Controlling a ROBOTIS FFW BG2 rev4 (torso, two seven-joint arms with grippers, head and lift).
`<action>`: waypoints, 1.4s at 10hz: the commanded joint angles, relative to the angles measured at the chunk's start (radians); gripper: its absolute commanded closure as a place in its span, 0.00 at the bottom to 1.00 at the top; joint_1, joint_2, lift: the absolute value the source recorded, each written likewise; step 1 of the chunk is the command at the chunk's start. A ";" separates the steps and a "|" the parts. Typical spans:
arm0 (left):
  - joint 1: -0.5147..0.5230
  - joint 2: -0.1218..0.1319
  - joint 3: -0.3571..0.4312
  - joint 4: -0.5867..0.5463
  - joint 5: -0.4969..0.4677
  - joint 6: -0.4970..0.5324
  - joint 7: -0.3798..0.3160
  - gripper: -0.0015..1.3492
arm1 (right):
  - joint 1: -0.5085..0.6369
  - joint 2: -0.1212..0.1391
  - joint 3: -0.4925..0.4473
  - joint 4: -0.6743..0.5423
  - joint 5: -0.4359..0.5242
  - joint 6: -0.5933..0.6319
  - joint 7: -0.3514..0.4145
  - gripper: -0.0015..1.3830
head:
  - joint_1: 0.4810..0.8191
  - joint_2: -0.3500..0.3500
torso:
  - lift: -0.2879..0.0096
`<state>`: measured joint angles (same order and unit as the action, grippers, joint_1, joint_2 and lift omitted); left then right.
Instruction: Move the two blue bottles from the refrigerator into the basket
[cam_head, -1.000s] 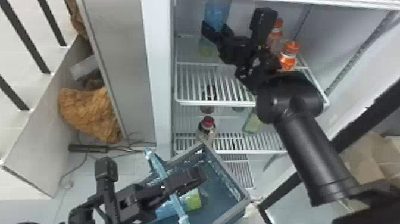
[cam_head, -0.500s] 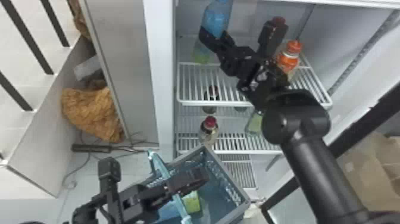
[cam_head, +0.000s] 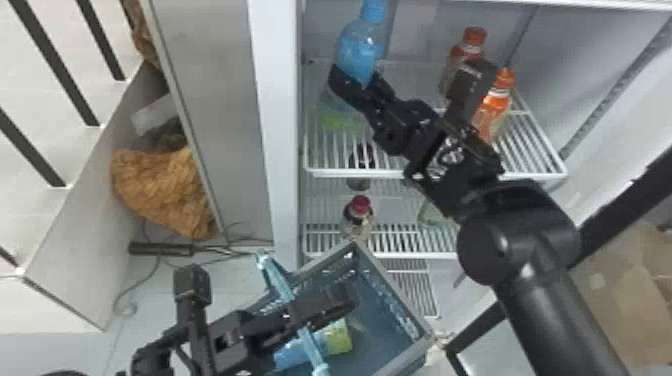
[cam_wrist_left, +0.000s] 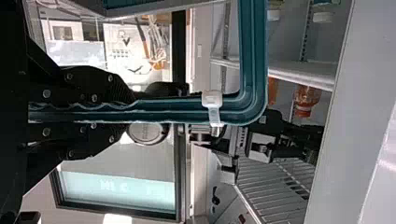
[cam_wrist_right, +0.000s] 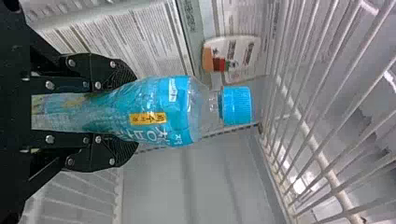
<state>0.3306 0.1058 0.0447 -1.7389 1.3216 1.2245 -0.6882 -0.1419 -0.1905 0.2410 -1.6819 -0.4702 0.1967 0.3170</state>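
In the head view my right gripper (cam_head: 359, 89) is inside the refrigerator, shut on a blue bottle (cam_head: 361, 49) held upright above the upper rack. The right wrist view has the gripper (cam_wrist_right: 114, 112) pinching the waist of this blue bottle (cam_wrist_right: 161, 112), cap outward. My left gripper (cam_head: 325, 310) grips the light-blue handle (cam_head: 285, 287) of the grey-blue basket (cam_head: 392, 287); in the left wrist view the gripper (cam_wrist_left: 116, 109) is closed around the handle (cam_wrist_left: 187, 108). Another blue bottle (cam_head: 295, 352) with a yellow-green lower part lies in the basket, partly behind the left gripper.
Orange-capped bottles (cam_head: 495, 105) stand on the upper rack (cam_head: 360, 173), right of the held bottle and partly behind the right arm. A red-capped bottle (cam_head: 359, 215) stands on the rack below. The refrigerator's side wall (cam_head: 280, 125) borders the left.
The blue bottle and my right gripper have shifted slightly left and toward the robot, so more of the bottle shows. The left gripper keeps its hold on the handle.
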 joint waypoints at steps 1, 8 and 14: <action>0.001 0.000 -0.001 0.000 0.000 -0.002 -0.001 0.89 | 0.056 -0.009 -0.010 -0.069 -0.006 0.019 0.005 0.92 | 0.63 0.38 | 0.93; 0.006 -0.005 -0.003 0.000 0.002 -0.010 0.001 0.89 | 0.373 -0.061 -0.135 -0.479 -0.042 0.159 0.051 0.92 | 0.63 0.34 | 0.93; 0.010 -0.005 0.005 0.000 0.004 -0.019 0.001 0.89 | 0.652 -0.066 -0.273 -0.707 -0.042 0.328 0.099 0.92 | 0.63 0.27 | 0.93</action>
<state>0.3411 0.1012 0.0494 -1.7388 1.3262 1.2058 -0.6872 0.4845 -0.2562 -0.0226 -2.3692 -0.5110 0.5101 0.4152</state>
